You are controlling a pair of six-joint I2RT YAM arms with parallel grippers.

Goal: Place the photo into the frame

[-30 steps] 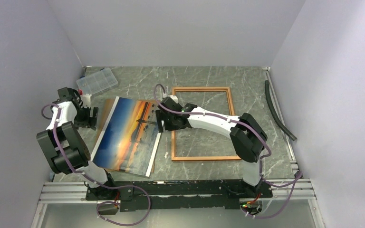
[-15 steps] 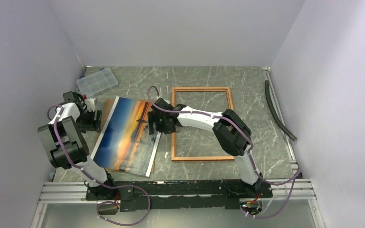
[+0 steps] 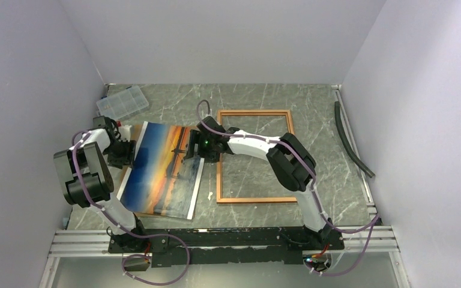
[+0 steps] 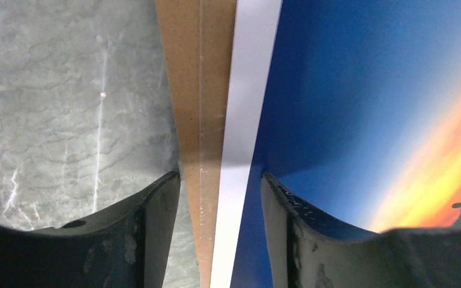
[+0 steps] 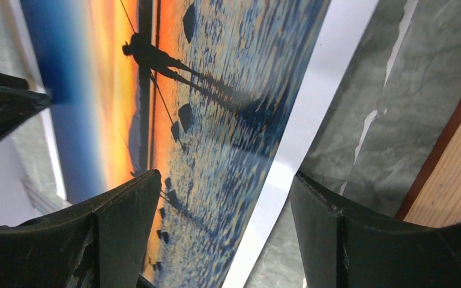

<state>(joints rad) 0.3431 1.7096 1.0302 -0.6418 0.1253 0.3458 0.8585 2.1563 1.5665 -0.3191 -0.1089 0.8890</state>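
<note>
Grey-green marble covers the desk [image 3: 246, 96]. Right of centre on it the frame [image 3: 254, 112] lies flat and empty, with stone showing through its opening, apparently left there as the waiting target. Just left of it, close but not inside, the photo [image 3: 159, 171] lies picture-up on a brown backing board [image 4: 201, 90], of which only a strip shows along the left side.

The two arms reach in from opposite sides, likely so the large thin sheet can be taken by both long edges without sagging. The right pincer [image 3: 197, 153] stands released with its jaws wide. One finger is over the water of the print and the other over bare stone, with the white right border between them. The left pincer [image 3: 126, 155] straddles the white left border and the board strip; its jaws are apart and nothing is pinched.

Against a second ago, the left pincer has come in from beside the board to over the print's edge, and its jaws have narrowed. The right pincer has shifted left, away from the frame's rail and onto the print. The frame has not moved.
</note>
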